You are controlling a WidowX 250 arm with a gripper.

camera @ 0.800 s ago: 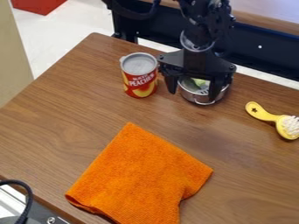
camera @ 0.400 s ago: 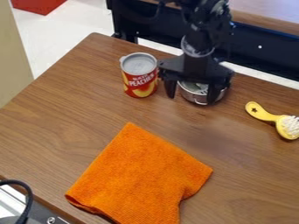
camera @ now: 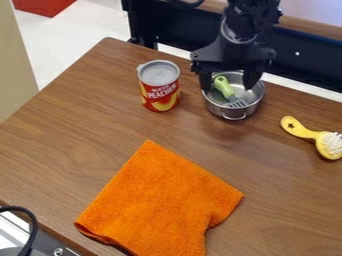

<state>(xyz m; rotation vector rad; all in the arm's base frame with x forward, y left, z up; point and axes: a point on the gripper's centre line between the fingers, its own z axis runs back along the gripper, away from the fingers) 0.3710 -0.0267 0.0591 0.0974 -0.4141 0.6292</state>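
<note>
fingers (camera: pixel 252 80) apart at pot (camera: pixel 234 113) | green-handled spatula (camera: pixel 224 87) (slotted) inside | long axis slanting, handle toward upper left

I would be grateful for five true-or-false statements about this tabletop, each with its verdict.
1. The can stands upright. True.
2. The orange cloth is draped over the can. False: it lies on the table, apart from the can.
3. The green-handled utensil is inside the metal pot. True.
4. The yellow brush is in the pot. False: it lies on the table, to the pot's right in the picture.
5. The end effector has its fingers spread apart. True.
</note>
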